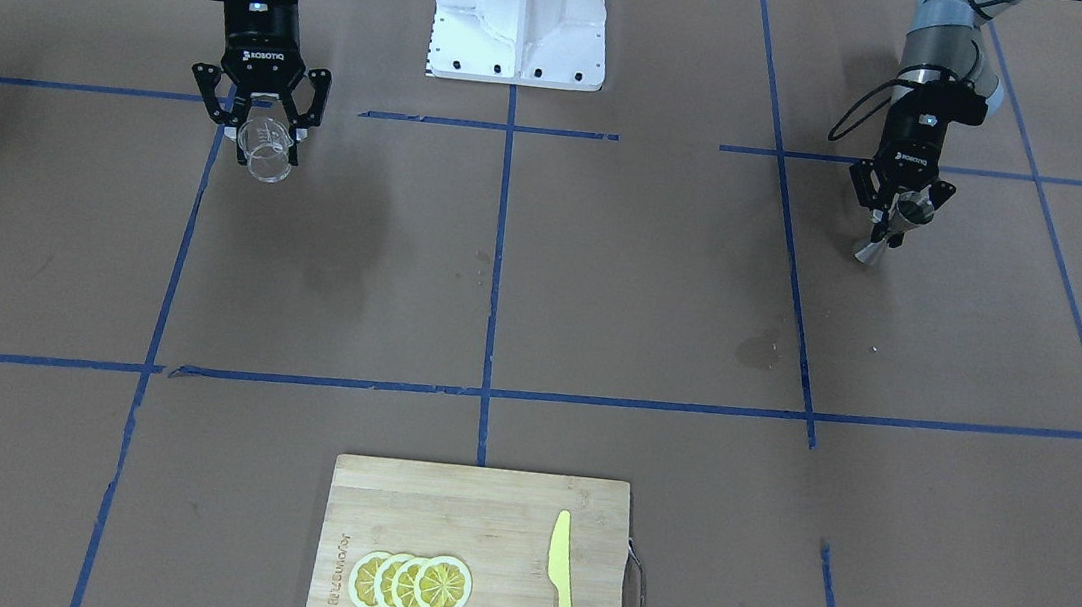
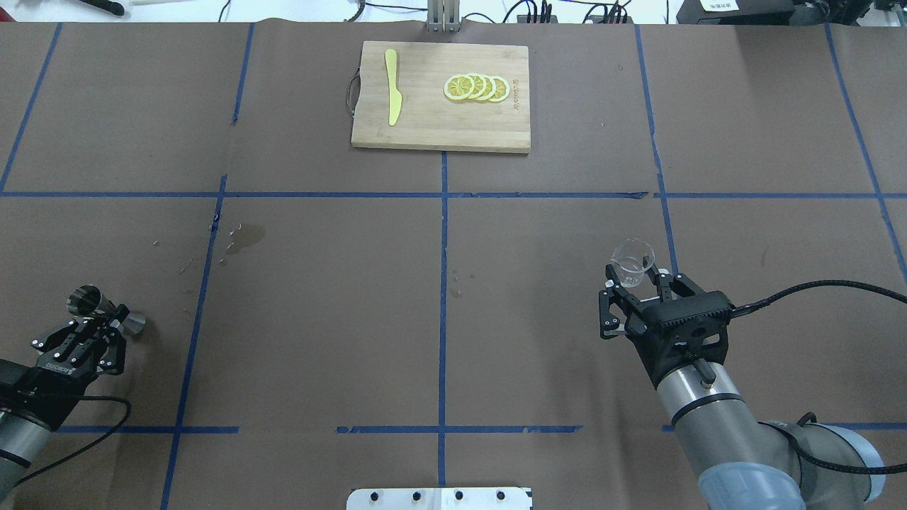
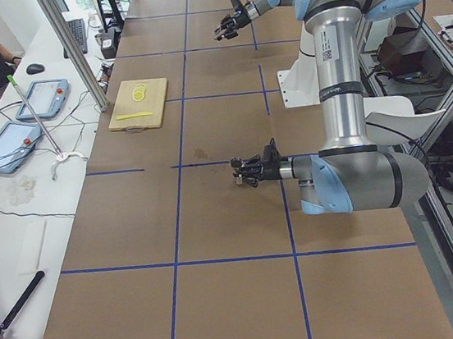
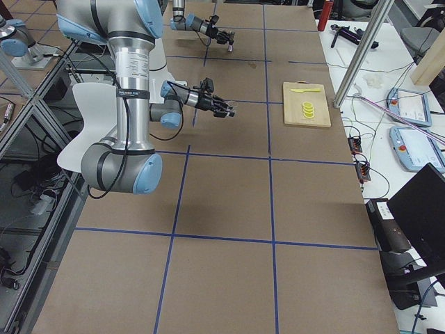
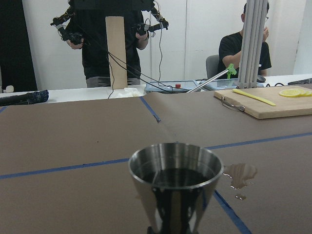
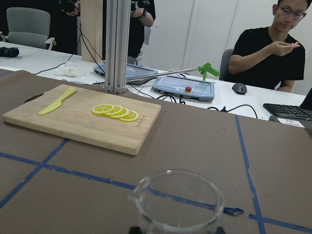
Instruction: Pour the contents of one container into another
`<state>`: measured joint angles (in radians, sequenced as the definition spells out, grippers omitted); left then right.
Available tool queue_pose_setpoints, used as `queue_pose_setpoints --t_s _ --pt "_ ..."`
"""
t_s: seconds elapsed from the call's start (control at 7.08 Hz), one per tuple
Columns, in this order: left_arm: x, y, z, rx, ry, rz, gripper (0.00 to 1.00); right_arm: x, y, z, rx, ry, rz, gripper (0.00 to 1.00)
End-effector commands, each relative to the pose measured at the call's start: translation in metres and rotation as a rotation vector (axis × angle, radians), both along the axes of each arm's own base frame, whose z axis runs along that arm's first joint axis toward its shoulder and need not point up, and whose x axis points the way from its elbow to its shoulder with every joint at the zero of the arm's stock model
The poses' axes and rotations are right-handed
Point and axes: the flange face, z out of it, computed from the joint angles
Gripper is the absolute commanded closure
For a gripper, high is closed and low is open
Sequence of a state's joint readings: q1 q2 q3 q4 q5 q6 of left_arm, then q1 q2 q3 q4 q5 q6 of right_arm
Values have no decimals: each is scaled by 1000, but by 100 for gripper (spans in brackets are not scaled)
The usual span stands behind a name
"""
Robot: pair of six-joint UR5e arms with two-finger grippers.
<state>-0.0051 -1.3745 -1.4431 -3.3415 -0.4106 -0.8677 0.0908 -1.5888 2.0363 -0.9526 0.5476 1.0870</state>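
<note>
Two vessels are gripped for pouring, well apart: glass cup (image 2: pixel 633 261) by right jaws, steel jigger (image 2: pixel 106 312) by left jaws.

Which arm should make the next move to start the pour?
Right. Its hand holds the cup, the container to pour from. The left hand holds the jigger, far across the table, and need only receive.
</note>
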Motion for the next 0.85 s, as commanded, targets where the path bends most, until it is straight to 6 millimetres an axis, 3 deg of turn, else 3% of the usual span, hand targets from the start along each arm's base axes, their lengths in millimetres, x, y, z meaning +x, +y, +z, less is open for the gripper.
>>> queue_pose_setpoints --t_s 0.0,0.71 --pt "0 0 1 -1 -1 2 100 0 -1 1 0 1 1 100" --pt "4 2 2 -5 -1 31 100 0 0 -1 0 -2 0 100"
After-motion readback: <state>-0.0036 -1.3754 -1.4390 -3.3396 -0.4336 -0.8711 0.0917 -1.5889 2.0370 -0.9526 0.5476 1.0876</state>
